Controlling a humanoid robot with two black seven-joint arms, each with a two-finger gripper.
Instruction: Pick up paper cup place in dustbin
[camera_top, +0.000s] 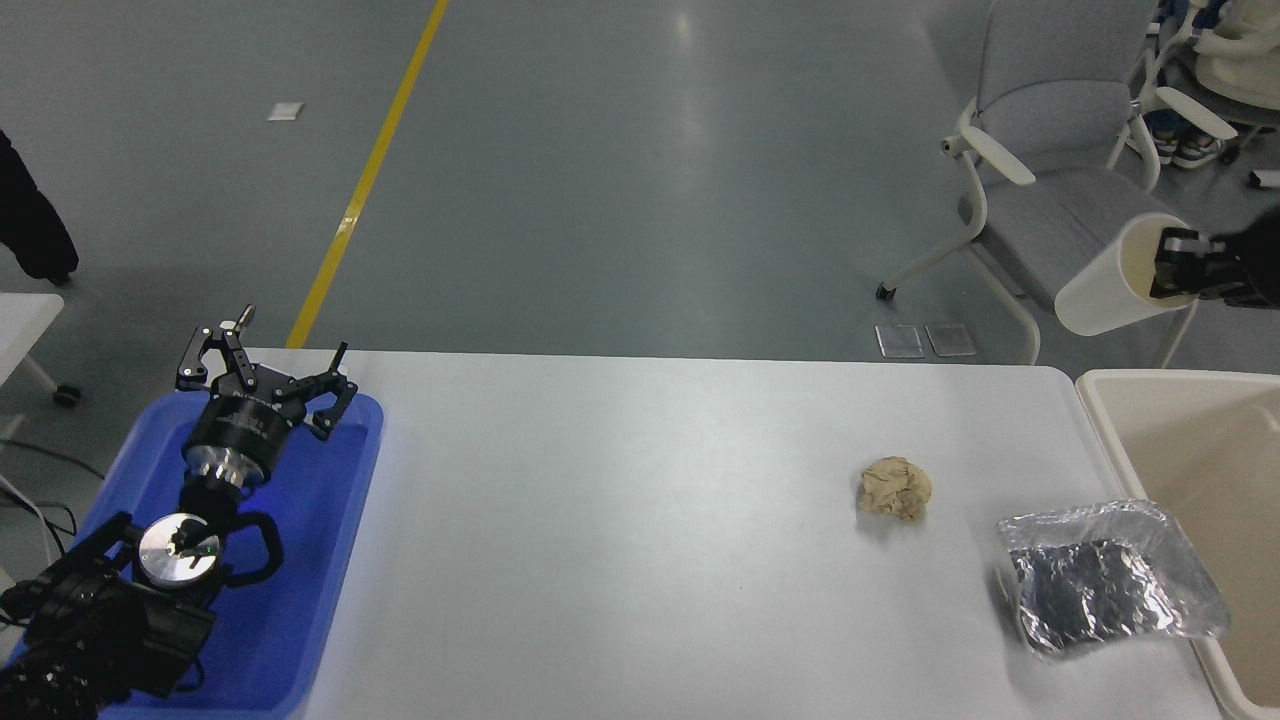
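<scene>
The white paper cup (1105, 291) hangs tilted in the air at the right edge, its cream mouth facing right. My right gripper (1172, 268) is shut on the cup's rim, one finger inside the mouth; most of the arm is out of frame. The cup is above and just beyond the far left corner of the cream-beige dustbin (1100, 400), which stands at the table's right end. My left gripper (262, 362) is parked open over the blue tray at the lower left.
A crumpled tan paper ball (895, 488) and a crinkled silver foil bag (1105, 590) lie on the white table's right part. A blue tray (330, 560) sits at the left. A grey chair (1060, 150) stands beyond the table.
</scene>
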